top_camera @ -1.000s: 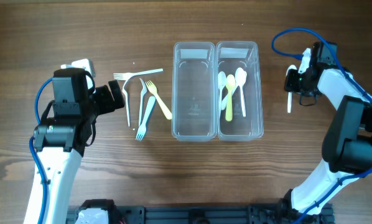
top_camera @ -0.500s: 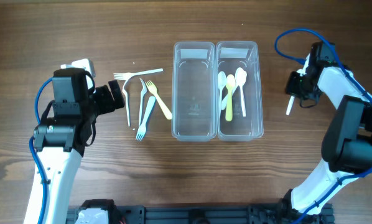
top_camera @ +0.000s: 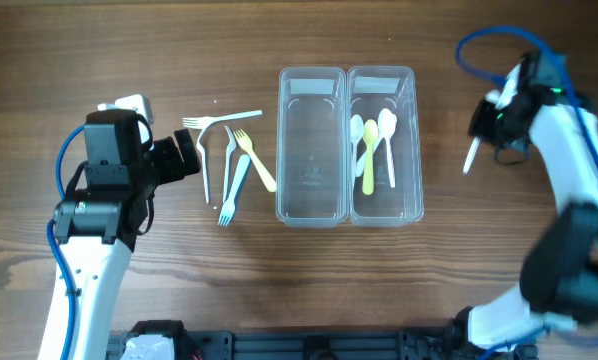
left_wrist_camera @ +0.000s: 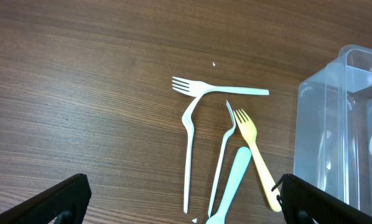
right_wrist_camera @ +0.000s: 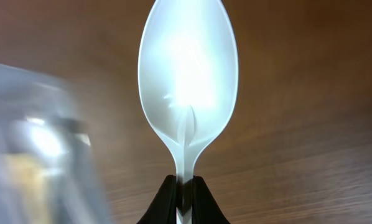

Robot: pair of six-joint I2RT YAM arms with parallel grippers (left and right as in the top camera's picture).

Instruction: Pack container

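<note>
Our right hand point(right_wrist_camera: 185, 186) clamped on white spoon point(right_wrist_camera: 187, 74), containers point(top_camera: 347, 120) beside it.
We see left hand point(left_wrist_camera: 183, 196) apart, forks point(left_wrist_camera: 245, 129) ahead; right arm point(top_camera: 569, 150) swung outward since a second ago.

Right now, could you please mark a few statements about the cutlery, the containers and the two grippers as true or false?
1. The right gripper is shut on a white spoon. True.
2. The clear container nearer the forks has forks inside it. False: it is empty, and the forks lie on the table beside it.
3. The other clear container holds spoons. True.
4. The left gripper grips the yellow fork. False: it is open, and the yellow fork lies on the table.
</note>
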